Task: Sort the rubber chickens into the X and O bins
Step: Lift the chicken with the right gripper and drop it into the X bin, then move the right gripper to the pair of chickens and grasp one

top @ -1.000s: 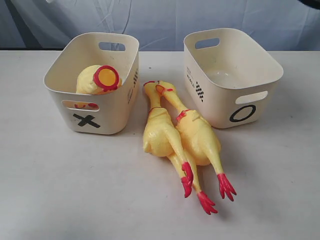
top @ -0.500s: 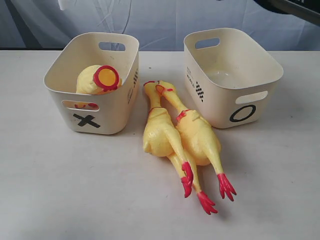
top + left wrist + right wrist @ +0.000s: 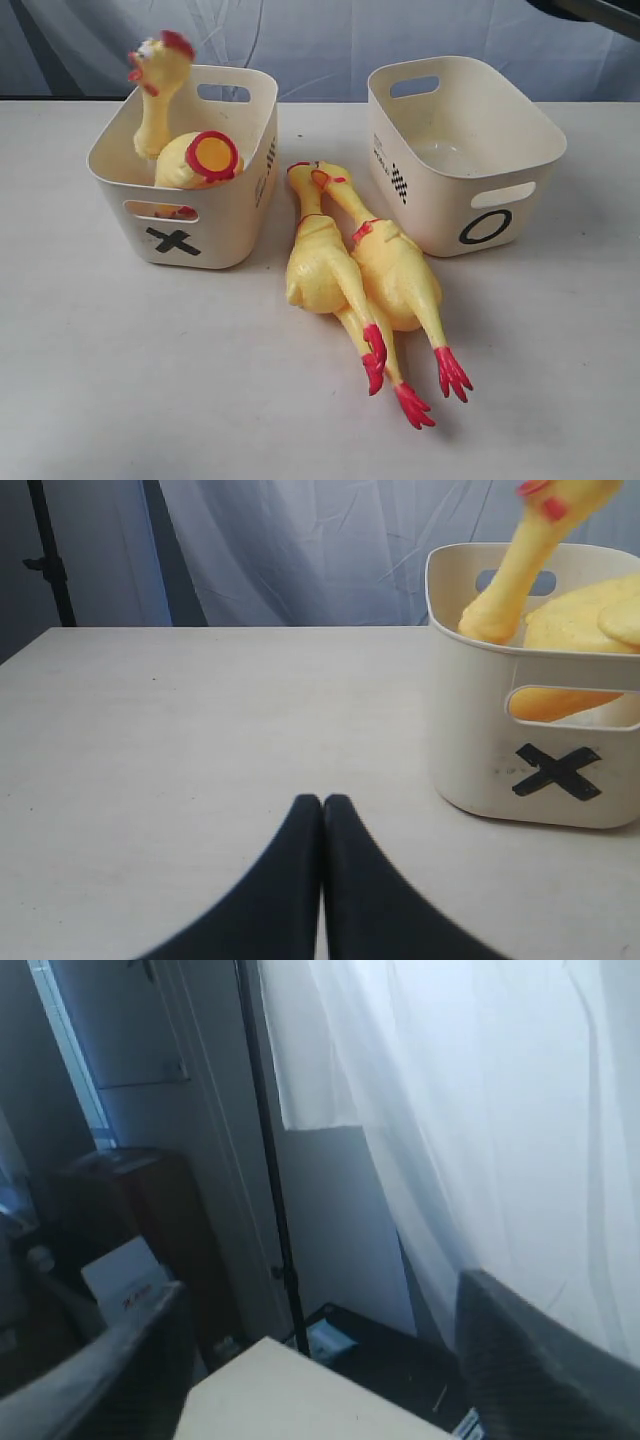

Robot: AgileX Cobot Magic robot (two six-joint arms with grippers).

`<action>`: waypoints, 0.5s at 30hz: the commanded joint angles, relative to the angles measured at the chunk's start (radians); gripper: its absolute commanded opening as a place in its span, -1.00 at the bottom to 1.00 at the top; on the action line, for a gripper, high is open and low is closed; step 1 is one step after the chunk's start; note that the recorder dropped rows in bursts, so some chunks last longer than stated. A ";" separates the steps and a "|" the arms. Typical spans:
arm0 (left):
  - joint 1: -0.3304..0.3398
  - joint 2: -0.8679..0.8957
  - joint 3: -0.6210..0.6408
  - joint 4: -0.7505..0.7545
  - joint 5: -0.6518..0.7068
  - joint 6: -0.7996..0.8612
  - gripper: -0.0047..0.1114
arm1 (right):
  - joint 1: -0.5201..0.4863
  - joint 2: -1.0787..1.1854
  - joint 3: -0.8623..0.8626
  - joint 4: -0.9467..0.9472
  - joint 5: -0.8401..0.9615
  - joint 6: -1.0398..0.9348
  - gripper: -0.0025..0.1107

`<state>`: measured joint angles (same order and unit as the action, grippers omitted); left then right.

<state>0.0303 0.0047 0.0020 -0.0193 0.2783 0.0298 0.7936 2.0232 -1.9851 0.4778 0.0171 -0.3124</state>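
The white worktop (image 3: 150,390) spreads out ahead of the left gripper (image 3: 322,802), which hangs low over it with its two black fingers (image 3: 290,880) pressed together tip to tip, closed on nothing. A pale curtain (image 3: 320,40) hangs behind the worktop's far edge. The right gripper (image 3: 325,1290) is raised and aimed at that curtain and a dark stand pole (image 3: 270,1160). Its fingers are spread wide with nothing between them, and only a corner of the worktop shows below. The X bin (image 3: 235,215) stands on the worktop near the left gripper, ahead of its tips and off to one side, with the marked face turned toward it. The O bin (image 3: 450,230) stands well apart from the left gripper, on the far side of the X bin, and holds no chicken. A dark bit of arm (image 3: 600,10) shows above and beyond it. Between the two bins, past the X bin from the left gripper, two whole rubber chickens (image 3: 315,265) lie side by side and touching, heads toward the curtain and red feet toward the near edge. Inside the X bin lies the headless body (image 3: 180,165), its red-rimmed hole (image 3: 213,155) facing up and outward. Just beside it, the loose head-and-neck (image 3: 155,95) is still moving, nearly upright, in that bin on the side toward the left gripper. Its head clears the rim.
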 commanded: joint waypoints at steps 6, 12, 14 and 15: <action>-0.005 -0.005 -0.002 0.006 -0.009 -0.003 -0.92 | -0.015 -0.006 -0.004 -0.260 0.443 0.000 -0.42; -0.005 -0.005 -0.002 0.006 -0.009 -0.003 -0.92 | -0.015 -0.006 -0.004 -0.619 0.922 0.000 -0.96; -0.005 -0.005 -0.002 0.006 -0.009 -0.003 -0.92 | -0.015 -0.006 -0.004 -0.713 1.072 0.000 -0.96; -0.005 -0.005 -0.002 0.006 -0.009 -0.003 -0.92 | -0.015 -0.006 -0.004 -0.743 1.129 0.000 -0.96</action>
<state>0.0303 0.0047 0.0020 -0.0193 0.2783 0.0298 0.7869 2.0232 -1.9851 -0.1441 0.9667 -0.3124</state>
